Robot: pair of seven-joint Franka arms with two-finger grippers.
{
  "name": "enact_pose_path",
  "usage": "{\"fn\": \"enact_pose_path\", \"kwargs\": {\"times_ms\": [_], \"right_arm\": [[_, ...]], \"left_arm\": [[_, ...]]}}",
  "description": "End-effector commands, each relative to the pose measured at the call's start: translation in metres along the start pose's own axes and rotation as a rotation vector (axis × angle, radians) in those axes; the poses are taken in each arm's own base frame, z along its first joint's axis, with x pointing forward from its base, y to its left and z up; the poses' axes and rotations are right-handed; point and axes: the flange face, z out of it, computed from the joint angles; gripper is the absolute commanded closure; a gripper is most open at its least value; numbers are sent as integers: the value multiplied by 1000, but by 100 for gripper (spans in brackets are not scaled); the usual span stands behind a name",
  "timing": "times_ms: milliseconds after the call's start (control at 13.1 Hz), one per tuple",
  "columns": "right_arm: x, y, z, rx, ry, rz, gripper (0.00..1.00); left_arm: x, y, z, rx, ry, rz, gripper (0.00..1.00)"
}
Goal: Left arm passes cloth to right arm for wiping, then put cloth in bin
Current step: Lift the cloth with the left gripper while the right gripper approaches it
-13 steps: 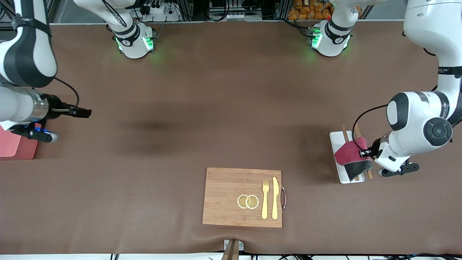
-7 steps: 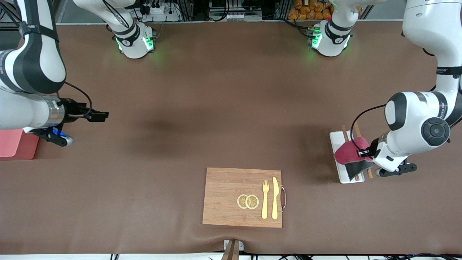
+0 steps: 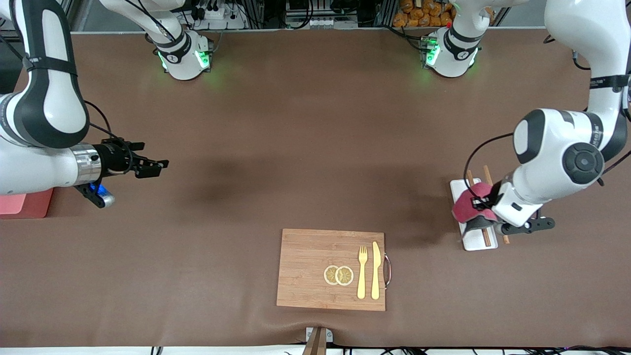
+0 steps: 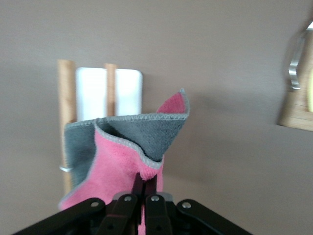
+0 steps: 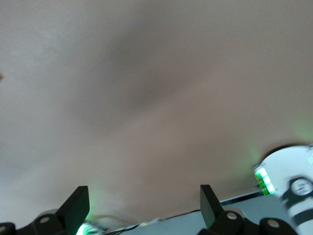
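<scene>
A: Where is the cloth [image 3: 467, 208]?

B: Pinched between the closed fingers of the left gripper [image 3: 477, 203], hanging over the white tray [image 3: 475, 241] and chopsticks [image 3: 487, 237] at the left arm's end of the table.

A: And the right gripper [image 3: 157, 166]?

B: Over bare table near the bin [image 3: 19, 205], fingers [image 5: 75, 209] spread wide.

A: How should the handover go?

B: Likely best mid-table: the left presents a free edge, and lets go only once the right has clamped it.

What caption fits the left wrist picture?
Left pincer shut on the cloth, held over the white tray with chopsticks.
</scene>
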Motion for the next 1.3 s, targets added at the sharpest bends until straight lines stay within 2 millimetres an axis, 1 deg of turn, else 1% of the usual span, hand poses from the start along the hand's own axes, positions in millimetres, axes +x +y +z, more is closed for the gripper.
{"fn": "enact_pose_path", "kwargs": {"times_ms": [0,76,152,229,305,381,457,533,686,762,838,914,1067,1219], "right_arm": [[1,-21,16,39,-65,88,0],[-1,-31,20,62,-65,121,0],[0,-41,29,72,-66,144,0],[-3,-55,41,75,-77,138,0],[-2,-66,53,96,-105,149,0],[4,-75,65,134,-151,200,0],[4,-89,76,171,-191,249,0],[0,-106,90,203,-232,299,0],[-9,-136,119,231,-267,381,0],[-15,-150,137,234,-289,410,0],[-17,-160,152,242,-304,424,0],[-11,-165,170,236,-324,440,0],[-6,-175,197,240,-346,461,0],[-6,-185,218,256,-324,474,0]], "left_arm": [[-19,57,-18,-58,-5,-64,100],[-27,83,-24,-80,-5,-102,100],[-35,111,-29,-100,-5,-123,100],[-44,139,-33,-113,-3,-146,100],[-50,163,-32,-124,-5,-185,100],[-60,189,-26,-132,-17,-225,100],[-71,218,-20,-145,-25,-268,100],[-74,241,-20,-178,-13,-333,100],[-94,292,-9,-236,-13,-422,100],[-101,314,-1,-277,-10,-480,100],[-111,335,5,-324,-1,-532,100],[-118,351,13,-366,0,-570,100],[-130,377,12,-449,-3,-657,100],[-139,395,8,-496,-16,-719,100]]}}
